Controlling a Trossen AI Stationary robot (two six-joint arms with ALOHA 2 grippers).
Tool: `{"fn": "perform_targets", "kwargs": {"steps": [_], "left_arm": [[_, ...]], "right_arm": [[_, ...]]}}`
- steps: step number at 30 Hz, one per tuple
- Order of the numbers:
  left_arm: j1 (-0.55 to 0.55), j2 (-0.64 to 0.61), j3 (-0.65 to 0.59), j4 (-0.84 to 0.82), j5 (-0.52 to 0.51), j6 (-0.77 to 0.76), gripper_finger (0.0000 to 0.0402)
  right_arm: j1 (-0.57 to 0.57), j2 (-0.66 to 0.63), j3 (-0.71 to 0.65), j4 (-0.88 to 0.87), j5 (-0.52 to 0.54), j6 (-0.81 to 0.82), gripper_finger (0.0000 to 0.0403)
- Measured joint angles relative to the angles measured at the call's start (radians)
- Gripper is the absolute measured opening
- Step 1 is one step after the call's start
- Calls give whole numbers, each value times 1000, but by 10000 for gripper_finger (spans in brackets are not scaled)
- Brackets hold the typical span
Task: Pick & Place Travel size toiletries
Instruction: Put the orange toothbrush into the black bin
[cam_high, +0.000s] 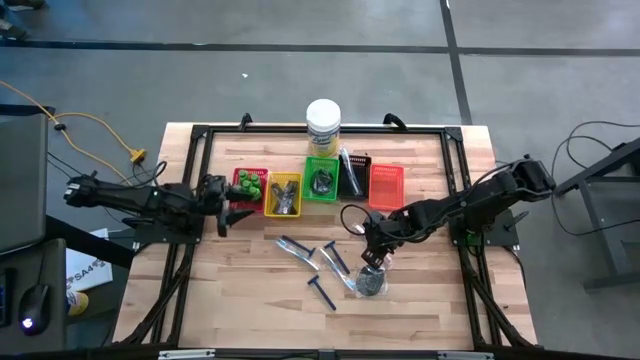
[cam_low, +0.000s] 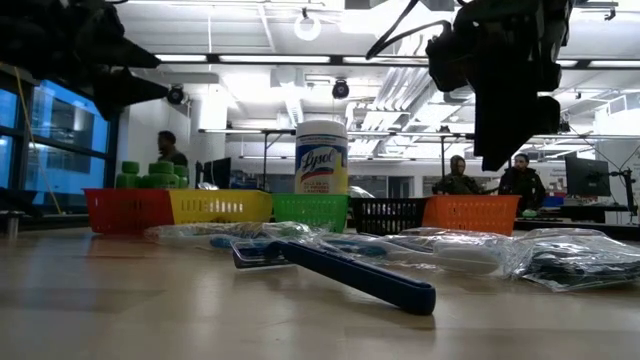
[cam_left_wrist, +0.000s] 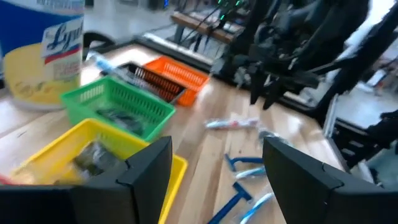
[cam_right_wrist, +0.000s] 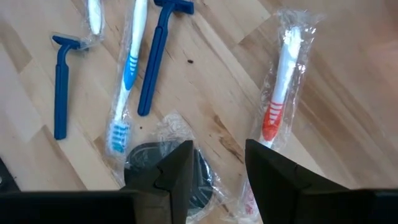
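Observation:
Travel size toiletries lie loose on the wooden table: dark-blue razors (cam_high: 298, 250) (cam_right_wrist: 60, 81), a blue toothbrush in a clear sleeve (cam_right_wrist: 127, 81), a red one (cam_right_wrist: 280, 87) and a dark round bundle in clear wrap (cam_high: 371, 283) (cam_right_wrist: 152, 165). Green round pots (cam_low: 148, 175) sit in the red tray (cam_high: 250, 185). My right gripper (cam_high: 375, 252) (cam_right_wrist: 219, 177) hangs open above the bundle, fingers slanting down, nothing between them. My left gripper (cam_high: 226, 206) (cam_left_wrist: 217, 180) stands open and level at the table's left, beside the red tray, also empty.
A row of small trays runs along the far side: red, yellow (cam_high: 283, 195), green (cam_high: 321, 178), black (cam_high: 352, 172), orange (cam_high: 386, 185). A tall jar with a white lid (cam_high: 323, 125) stands behind them. People show in the room beyond the table (cam_low: 520, 180).

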Motion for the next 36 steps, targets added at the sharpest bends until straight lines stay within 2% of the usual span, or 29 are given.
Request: {"fn": "perform_targets", "kwargs": {"steps": [4, 16, 24, 29, 36], "left_arm": [[0, -57, -67, 97, 0, 26, 242], [0, -209, -196, 145, -12, 44, 242], [0, -195, -197, 145, -34, 81, 242], [0, -193, -198, 144, -34, 81, 242], [0, -193, -200, 141, -34, 81, 242]], "right_arm": [[0, 0, 0, 0, -17, 0, 136], [0, 0, 0, 0, -40, 0, 136], [0, 0, 0, -6, 18, 5, 136], [0, 0, 0, -13, 61, 78, 136], [-2, 0, 0, -11, 65, 99, 136]]}}
